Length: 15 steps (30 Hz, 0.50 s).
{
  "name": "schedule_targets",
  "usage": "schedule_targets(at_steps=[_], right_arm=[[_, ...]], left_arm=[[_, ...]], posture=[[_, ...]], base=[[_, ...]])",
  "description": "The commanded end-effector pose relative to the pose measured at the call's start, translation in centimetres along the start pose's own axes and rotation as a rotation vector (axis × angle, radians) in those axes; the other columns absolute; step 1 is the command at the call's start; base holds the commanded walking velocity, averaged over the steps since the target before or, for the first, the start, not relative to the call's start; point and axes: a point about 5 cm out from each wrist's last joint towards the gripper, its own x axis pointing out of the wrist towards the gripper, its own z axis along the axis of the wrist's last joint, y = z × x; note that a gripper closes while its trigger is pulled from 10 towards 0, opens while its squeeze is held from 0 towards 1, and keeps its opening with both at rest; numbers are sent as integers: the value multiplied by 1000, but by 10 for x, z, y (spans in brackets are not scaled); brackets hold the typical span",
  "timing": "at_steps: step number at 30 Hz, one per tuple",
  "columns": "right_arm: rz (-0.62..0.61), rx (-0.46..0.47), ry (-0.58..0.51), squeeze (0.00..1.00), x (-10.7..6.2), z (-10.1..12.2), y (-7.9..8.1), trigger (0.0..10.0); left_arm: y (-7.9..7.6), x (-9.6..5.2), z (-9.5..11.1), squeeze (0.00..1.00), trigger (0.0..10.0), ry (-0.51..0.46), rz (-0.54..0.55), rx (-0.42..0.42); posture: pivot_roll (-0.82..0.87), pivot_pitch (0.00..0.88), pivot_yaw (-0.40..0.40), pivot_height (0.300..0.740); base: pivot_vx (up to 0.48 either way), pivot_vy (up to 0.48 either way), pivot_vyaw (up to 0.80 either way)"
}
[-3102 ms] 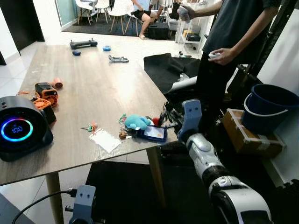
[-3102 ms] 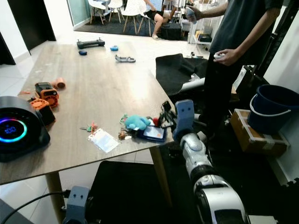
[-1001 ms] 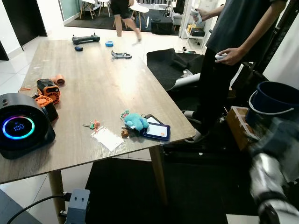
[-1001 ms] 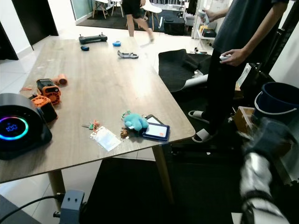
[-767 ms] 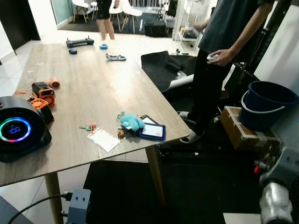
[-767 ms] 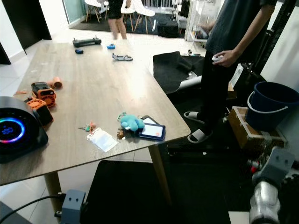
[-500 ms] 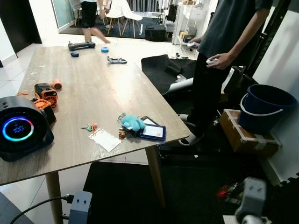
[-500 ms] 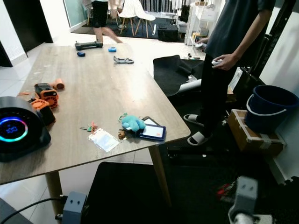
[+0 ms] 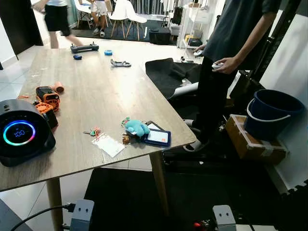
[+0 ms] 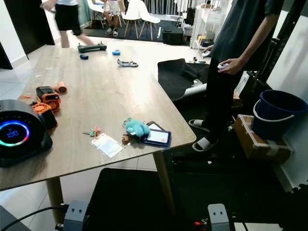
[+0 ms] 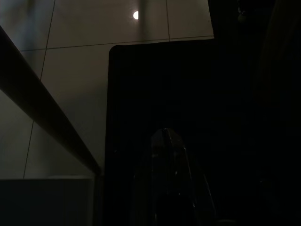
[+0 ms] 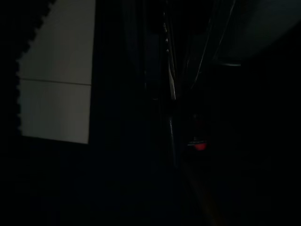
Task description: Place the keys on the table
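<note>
While gripper fingers are too dark to judge, teal-tagged keys (image 9: 135, 129) lie on table (image 9: 101, 91)

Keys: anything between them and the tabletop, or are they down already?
Nothing visible in the way. The keys lie flat on the table, between the white card and the blue-edged card holder, with both arms hanging low.

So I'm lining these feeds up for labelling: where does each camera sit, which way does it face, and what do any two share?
Left eye view: on the head, looking forward and down at the table, the keys and a standing person; both wrists show low.
Right eye view: beside it, sharing the same table scene, slightly shifted.
Left wrist view: on the hanging left arm, facing the floor tiles; left pincer dimly visible.
Right wrist view: on the right arm, very dark, pale floor patch.
</note>
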Motion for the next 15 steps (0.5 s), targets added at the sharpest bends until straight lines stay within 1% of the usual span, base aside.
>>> schedule_targets(at_steps=[1, 2, 4, 10, 15], right_arm=[[34, -11, -20, 0, 1, 4, 4, 10000], [73, -11, -33, 0, 2, 7, 10, 10000], [101, -10, -42, 0, 2, 9, 15, 10000], [113, -30, -32, 0, 2, 8, 21, 10000], [132, -67, -21, 0, 2, 6, 25, 10000]], left_arm=[[-5, 0, -3, 0, 10000, 18, -5, -24], [-5, 0, -3, 0, 10000, 19, -7, -25], [-5, 0, -4, 0, 10000, 20, -8, -22], [-4, 0, -5, 0, 10000, 26, -8, -13], [-3, -1, -5, 0, 10000, 29, -5, -10]], posture=[[99, 39, -59, 740], [99, 37, -60, 740], [100, 34, -60, 740], [104, 34, -59, 740], [107, 34, -59, 740]], base=[[0, 0, 0], [0, 0, 0], [0, 0, 0], [0, 0, 0], [0, 0, 0]])
